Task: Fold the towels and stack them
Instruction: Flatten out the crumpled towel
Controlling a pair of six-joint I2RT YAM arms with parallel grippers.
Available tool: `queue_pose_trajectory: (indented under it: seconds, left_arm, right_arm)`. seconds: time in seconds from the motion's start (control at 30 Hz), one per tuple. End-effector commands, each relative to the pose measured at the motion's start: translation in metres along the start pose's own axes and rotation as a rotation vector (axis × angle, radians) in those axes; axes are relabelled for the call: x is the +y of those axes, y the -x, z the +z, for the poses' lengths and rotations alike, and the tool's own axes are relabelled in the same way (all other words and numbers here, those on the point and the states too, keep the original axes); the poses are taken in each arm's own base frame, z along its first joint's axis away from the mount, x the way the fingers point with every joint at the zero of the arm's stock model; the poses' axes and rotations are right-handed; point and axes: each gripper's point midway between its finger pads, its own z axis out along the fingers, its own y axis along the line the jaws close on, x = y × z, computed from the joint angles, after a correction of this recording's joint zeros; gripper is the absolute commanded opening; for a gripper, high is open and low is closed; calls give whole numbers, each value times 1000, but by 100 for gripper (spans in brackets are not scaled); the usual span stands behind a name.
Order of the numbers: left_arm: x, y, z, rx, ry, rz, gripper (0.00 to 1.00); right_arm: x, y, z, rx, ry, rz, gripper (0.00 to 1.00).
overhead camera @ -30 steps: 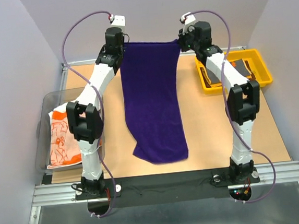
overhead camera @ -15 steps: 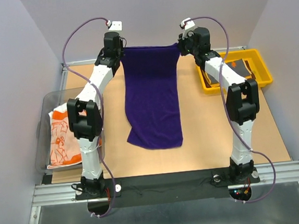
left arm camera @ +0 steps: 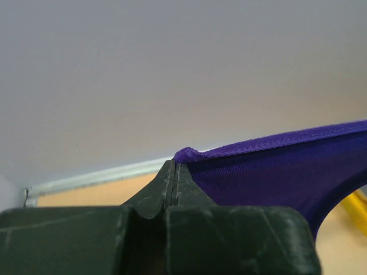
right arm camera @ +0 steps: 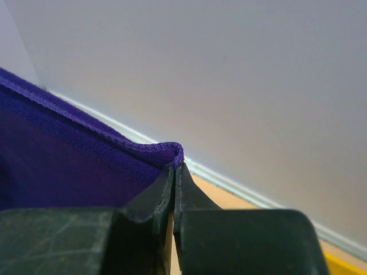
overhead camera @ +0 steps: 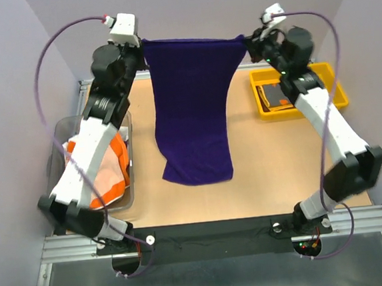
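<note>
- Left tool: jaws closed tight on one top corner of the purple towel.
- Right tool: jaws pinched on the other top corner.
- Towel: stretched between both tools, hanging, its lower edge over mid bench.

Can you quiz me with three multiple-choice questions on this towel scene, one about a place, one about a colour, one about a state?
1. Where is the orange-and-white towel?
A. in the clear bin
B. in the yellow tray
C. flat on mid-table

2. What colour is the towel that hangs between the arms?
A. brown
B. purple
C. green

3. How are the left fingers?
A. wide open
B. shut on a towel corner
C. shut on nothing

Answers: 1 A, it fills the bin at left. 2 B, deep purple in every view. 3 B, a purple corner sticks out above the closed fingers.
</note>
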Motion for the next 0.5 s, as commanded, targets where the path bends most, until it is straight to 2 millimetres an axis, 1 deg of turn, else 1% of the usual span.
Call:
queue_pose_trajectory:
  seconds: [0.0, 0.07, 0.1, 0.13, 0.2, 0.23, 0.3, 0.33, 0.4, 0.43, 0.47]
  left_arm:
    - [-7, 108, -109, -316, -34, 48, 0]
    - [-14, 123, -139, -369, -72, 40, 0]
    - [-19, 143, -172, -439, -122, 28, 0]
    - [-22, 145, -184, -461, -149, 25, 0]
    - [-22, 161, -210, -519, -185, 17, 0]
    - [-21, 176, -234, -571, -216, 14, 0]
    - [-24, 187, -253, -606, -265, 25, 0]
    - [-26, 200, -273, -654, -308, 32, 0]
    - [-28, 211, -289, -691, -344, 46, 0]
    - [-31, 222, -301, -724, -374, 53, 0]
    - [-31, 227, -308, -741, -384, 51, 0]
  right_arm:
    - [1, 82, -70, -189, -19, -77, 1]
    - [11, 104, -97, -242, 4, -92, 1]
    - [20, 122, -121, -287, 24, -106, 1]
    - [23, 130, -132, -309, 29, -115, 1]
    - [31, 148, -155, -354, 46, -131, 1]
    - [36, 165, -174, -397, 50, -147, 1]
    - [42, 180, -193, -437, 59, -162, 1]
    - [45, 197, -210, -479, 57, -175, 1]
    - [49, 210, -223, -513, 63, -183, 1]
    - [52, 221, -232, -540, 69, -187, 1]
    - [53, 229, -239, -560, 72, -192, 0]
